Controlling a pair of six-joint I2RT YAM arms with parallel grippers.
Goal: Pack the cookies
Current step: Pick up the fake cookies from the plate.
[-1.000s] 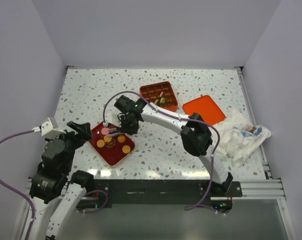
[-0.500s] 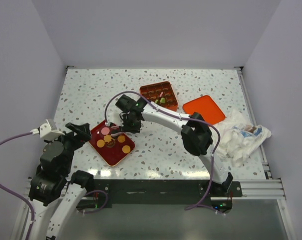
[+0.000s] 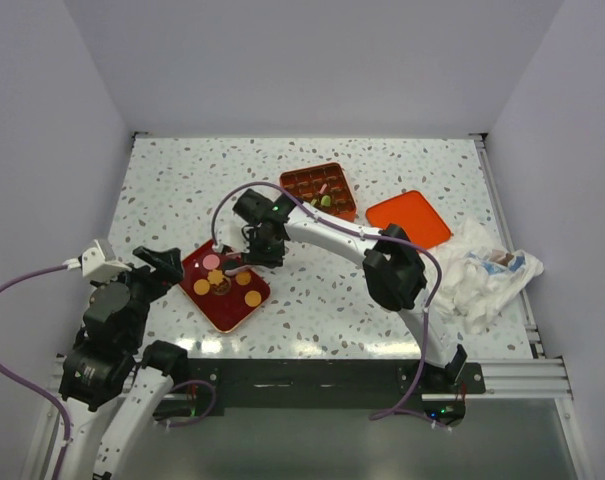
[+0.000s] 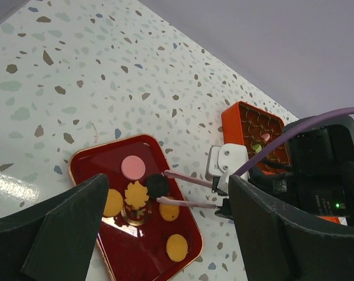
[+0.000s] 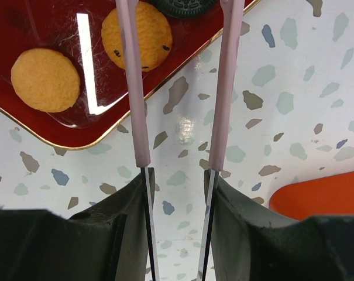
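— Where's the right arm (image 3: 332, 235)?
— Stretched across to the red tray (image 3: 244, 312), the right gripper (image 4: 162, 187) with its pink prongs (image 5: 133, 88) apart, flanking the dark cookie (image 5: 182, 6).
— The left gripper (image 3: 165, 262)?
— Wide, hovering beside the tray's left edge. Other cookies (image 4: 177, 247) lie there.

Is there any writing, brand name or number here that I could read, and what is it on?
No text can be read in any view.
On the crumpled white wrapper: coloured print, too small to read.
On the dark cookie: an embossed pattern, cut off by the frame, no legible letters.
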